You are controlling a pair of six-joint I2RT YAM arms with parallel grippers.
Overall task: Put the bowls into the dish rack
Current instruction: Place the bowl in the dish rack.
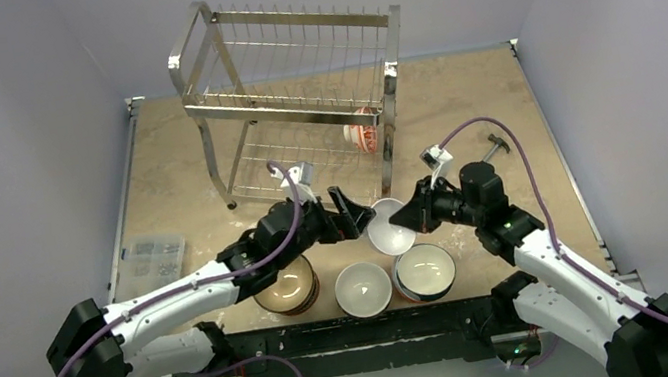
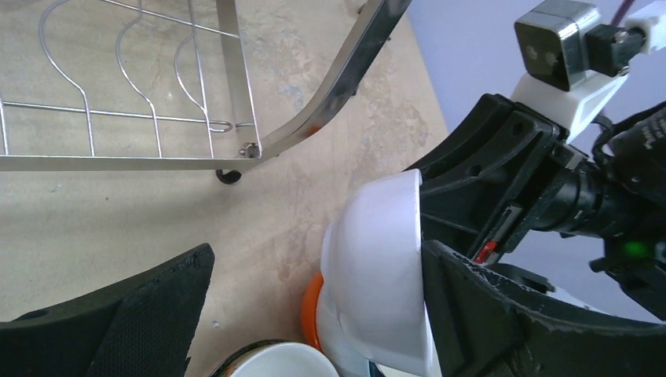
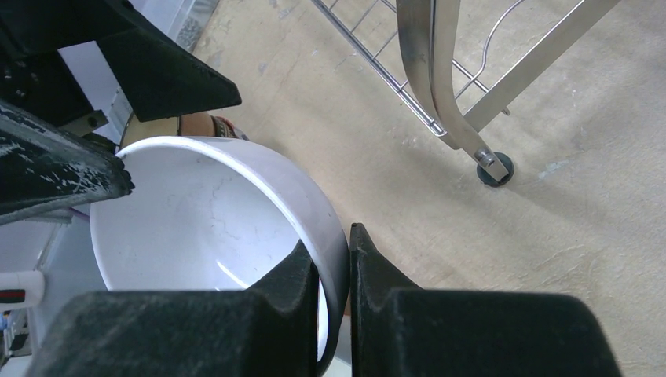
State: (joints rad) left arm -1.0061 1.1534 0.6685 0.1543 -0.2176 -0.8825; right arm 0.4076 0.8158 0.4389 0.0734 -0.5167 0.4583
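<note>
My right gripper point(image 1: 406, 218) point(image 3: 336, 243) is shut on the rim of a white bowl point(image 1: 387, 228) point(image 3: 196, 228), holding it tilted above the table. My left gripper point(image 1: 354, 214) point(image 2: 318, 259) is open and straddles the same white bowl point(image 2: 377, 283): one finger lies by the rim, the other stands well apart. The chrome dish rack point(image 1: 295, 93) stands behind, with a red-patterned bowl point(image 1: 364, 133) on its lower tier. A brown bowl point(image 1: 285, 287), a white bowl point(image 1: 363, 287) and a blue-and-white bowl point(image 1: 424, 270) sit at the front. An orange bowl point(image 2: 312, 310) shows under the held one.
The rack's leg and foot point(image 3: 487, 165) stand close behind the grippers. A clear plastic box point(image 1: 149, 258) lies at the table's left edge. A small metal tool point(image 1: 497, 144) lies at the right.
</note>
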